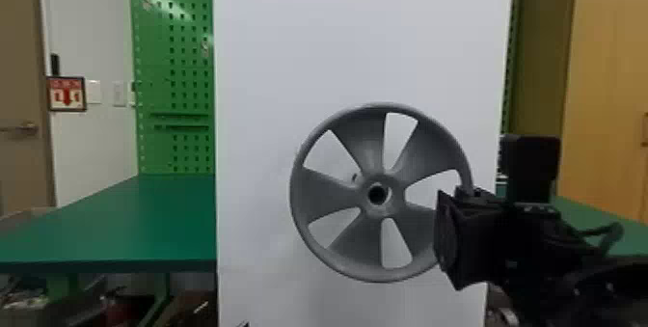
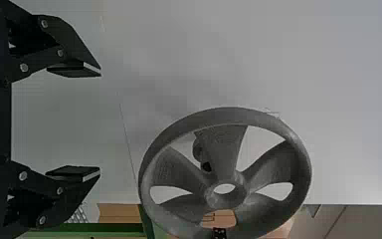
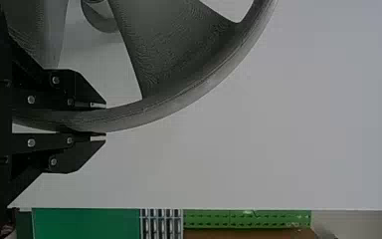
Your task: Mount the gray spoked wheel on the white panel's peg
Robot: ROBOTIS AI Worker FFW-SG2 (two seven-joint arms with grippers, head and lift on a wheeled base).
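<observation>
White and tall, the panel (image 1: 361, 36) stands upright before me. To its right rises a wooden cabinet (image 1: 607, 85). A green tabletop (image 1: 120, 220) stretches away on the left, more of it showing past the panel's right side, and a green pegboard (image 1: 188, 70) stands above its left part. Farther left are a door (image 1: 19, 85) and, on the pale wall, a small sign (image 1: 66, 93).

In front of the panel I have the gray wheel (image 1: 332, 196), upright, its spokes and open hub toward me. My right claw (image 1: 458, 239) grips it by the rim on the right side, one finger inside the rim and one outside. My left claw (image 2: 101, 122) hangs wide in the left wrist view, its two fingers well apart with nothing between them; the wheel is beyond its tips.

Smallest is the peg (image 2: 197, 149), behind the wheel and seen through a gap between spokes. It sits off to one side of the hub, so the wheel is not mounted on it.
</observation>
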